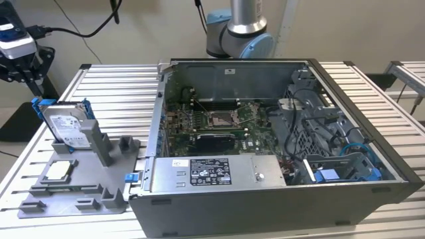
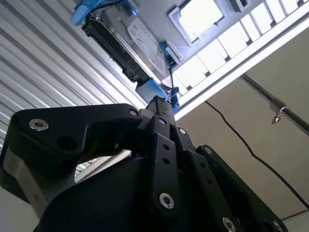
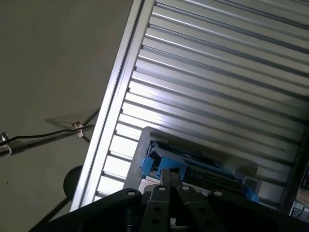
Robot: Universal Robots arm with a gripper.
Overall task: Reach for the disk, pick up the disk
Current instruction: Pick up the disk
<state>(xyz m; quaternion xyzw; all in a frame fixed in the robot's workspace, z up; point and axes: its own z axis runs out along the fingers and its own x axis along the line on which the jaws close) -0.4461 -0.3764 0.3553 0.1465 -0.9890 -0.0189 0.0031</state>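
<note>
The fingers (image 3: 163, 178) are pressed close together, and there is nothing between them. So the gripper (image 3: 169, 174) holds nothing and touches nothing. It hangs out past the table's edge, over the floor, with its tips pointing down.

The disk is near the tips but apart from them. It stands up on its edge in a gray holder (image 1: 99, 196) (the blue frame goes around it). The holder sits on the table (image 1: 113, 79), close to the edge on the exterior view's left. It is just beside the open computer case (image 1: 265, 209).

I think the reach is partly done, because the gripper is near the disk but not at it. The pick-up is not done at all, because the disk sits in its holder and nothing grips it.
</note>
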